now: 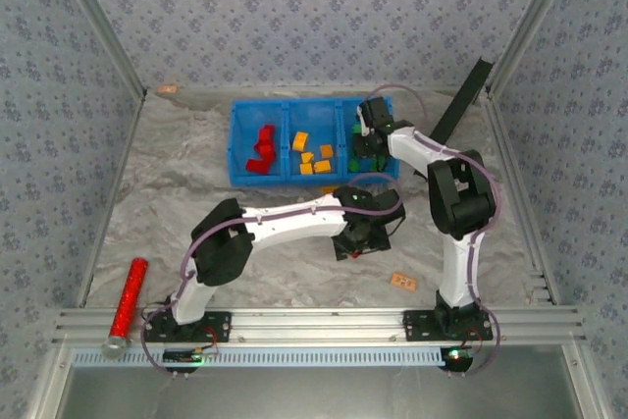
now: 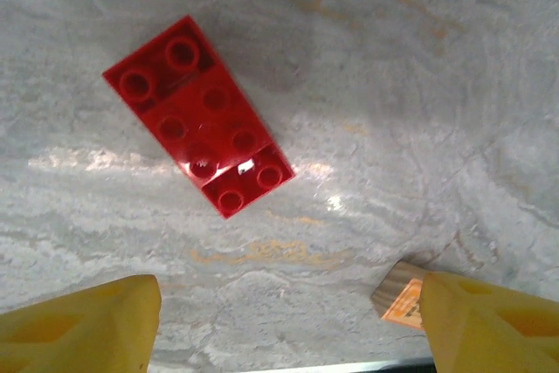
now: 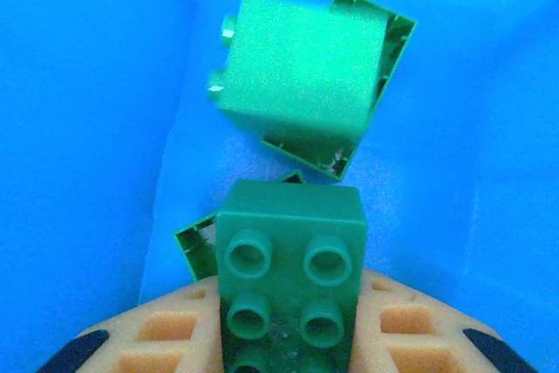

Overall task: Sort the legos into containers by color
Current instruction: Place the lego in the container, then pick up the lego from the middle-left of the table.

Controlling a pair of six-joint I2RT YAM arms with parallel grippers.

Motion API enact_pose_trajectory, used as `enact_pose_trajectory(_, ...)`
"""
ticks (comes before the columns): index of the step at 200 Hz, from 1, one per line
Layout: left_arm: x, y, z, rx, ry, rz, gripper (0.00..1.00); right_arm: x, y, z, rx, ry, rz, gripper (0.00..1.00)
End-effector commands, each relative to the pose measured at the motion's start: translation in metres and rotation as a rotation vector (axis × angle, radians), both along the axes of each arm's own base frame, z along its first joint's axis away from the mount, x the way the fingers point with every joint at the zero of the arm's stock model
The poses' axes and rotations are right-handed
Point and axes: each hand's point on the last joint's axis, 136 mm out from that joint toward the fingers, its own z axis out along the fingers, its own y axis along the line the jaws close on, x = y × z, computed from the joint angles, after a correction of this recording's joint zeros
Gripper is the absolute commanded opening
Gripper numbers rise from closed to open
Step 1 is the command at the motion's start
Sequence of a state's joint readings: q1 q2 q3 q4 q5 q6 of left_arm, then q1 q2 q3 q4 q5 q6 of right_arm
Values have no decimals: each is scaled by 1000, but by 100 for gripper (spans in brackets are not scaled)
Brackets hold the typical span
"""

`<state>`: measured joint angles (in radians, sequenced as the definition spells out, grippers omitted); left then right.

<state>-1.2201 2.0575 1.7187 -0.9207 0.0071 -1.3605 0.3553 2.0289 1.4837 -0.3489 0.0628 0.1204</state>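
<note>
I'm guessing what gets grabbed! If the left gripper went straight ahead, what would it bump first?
Probably the red lego on the table; the left gripper might land just beside it, depth is unclear.

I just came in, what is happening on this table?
Two robot arms are sorting toy bricks by colour into a blue tray. The right jaws are shut on a green brick above the green ones in the right compartment. The left jaws hang open over a red brick lying on the table.

left arm [image 1: 285, 218]: stretched forward, low | left gripper [image 2: 288, 303]: spread wide (pointing down) | right arm [image 1: 461, 193]: reaching far | right gripper [image 3: 288, 325]: clamped on green brick [image 3: 288, 242]
</note>
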Motion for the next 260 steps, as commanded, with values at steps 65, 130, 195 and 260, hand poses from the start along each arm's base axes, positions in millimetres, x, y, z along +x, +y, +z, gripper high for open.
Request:
enact_pose_trajectory(65,15,22,-7,99,-49,62,76,2,4,42,35,-114,50,55)
enact_pose_trajectory(130,30,23,-19,93,-47,129,75,-9,11,60,71,-122,98,57)
enact_pose_trajectory(195,40,23,-34,94,-7,171,75,-17,9,84,88,-158,111,62)
enact_pose_trajectory(260,39,25,-48,115,29,197,72,-22,5,105,101,-197,117,66)
